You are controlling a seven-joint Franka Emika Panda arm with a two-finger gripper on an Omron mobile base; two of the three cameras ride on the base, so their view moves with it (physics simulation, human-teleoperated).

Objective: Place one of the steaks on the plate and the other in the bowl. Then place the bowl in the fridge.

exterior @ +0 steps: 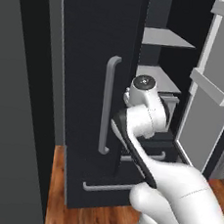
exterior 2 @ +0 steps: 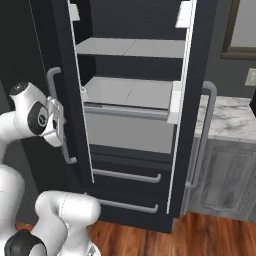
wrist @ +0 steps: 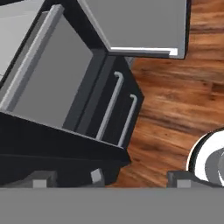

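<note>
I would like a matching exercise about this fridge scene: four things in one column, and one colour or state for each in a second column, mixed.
Things:
1. tall black fridge
2. wooden plank floor
3. two-finger gripper
4. marble-pattern counter

Descriptions:
A. reddish brown
B. jaws wide apart, holding nothing
C. doors standing open
D. pale with grey veins

Pairs: 1-C, 2-A, 3-B, 4-D
</note>
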